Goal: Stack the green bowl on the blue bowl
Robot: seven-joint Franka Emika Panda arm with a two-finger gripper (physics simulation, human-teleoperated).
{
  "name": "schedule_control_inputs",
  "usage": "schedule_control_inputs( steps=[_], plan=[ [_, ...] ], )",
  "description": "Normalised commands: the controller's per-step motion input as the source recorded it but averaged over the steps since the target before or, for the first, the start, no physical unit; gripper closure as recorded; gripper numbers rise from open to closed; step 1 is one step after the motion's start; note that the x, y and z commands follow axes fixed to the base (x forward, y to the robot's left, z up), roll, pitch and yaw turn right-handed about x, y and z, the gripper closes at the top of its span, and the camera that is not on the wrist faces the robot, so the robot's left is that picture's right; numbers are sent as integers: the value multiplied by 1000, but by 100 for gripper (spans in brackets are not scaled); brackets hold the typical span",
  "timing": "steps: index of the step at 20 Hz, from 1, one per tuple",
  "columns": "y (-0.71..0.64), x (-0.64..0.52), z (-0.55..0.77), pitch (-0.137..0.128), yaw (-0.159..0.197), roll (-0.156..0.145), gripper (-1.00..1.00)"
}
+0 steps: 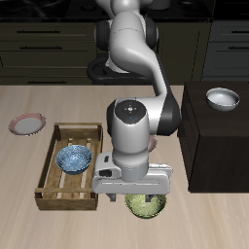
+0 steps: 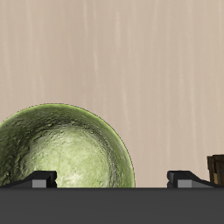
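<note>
The green bowl (image 1: 146,205) sits on the table near the front edge, yellow-green and mottled inside. It fills much of the wrist view (image 2: 61,149). My gripper (image 1: 142,195) hangs just above it, open and empty. In the wrist view the gripper (image 2: 112,179) has its jaws wide apart, one fingertip (image 2: 39,179) over the bowl's inside and the other (image 2: 184,178) outside the rim. The blue bowl (image 1: 75,159) lies inside a wooden tray (image 1: 49,185) beside the green bowl, a little farther back.
A pink-rimmed plate (image 1: 26,124) lies on the table to the left of the tray's back end. A white-grey bowl (image 1: 223,98) stands on a dark box (image 1: 209,146) on the other side of the arm. A tray corner (image 2: 216,168) shows in the wrist view.
</note>
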Motion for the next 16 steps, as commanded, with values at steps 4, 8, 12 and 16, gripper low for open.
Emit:
schedule_control_inputs(
  steps=[4,8,12,16],
  plan=[
    [-9,8,-334,48,10,-1,-100],
    [8,-1,-364,66,-27,20,-100],
    [97,10,-580,92,-27,60,-100],
    [14,-39,-666,134,-5,-37,-100]
  ],
)
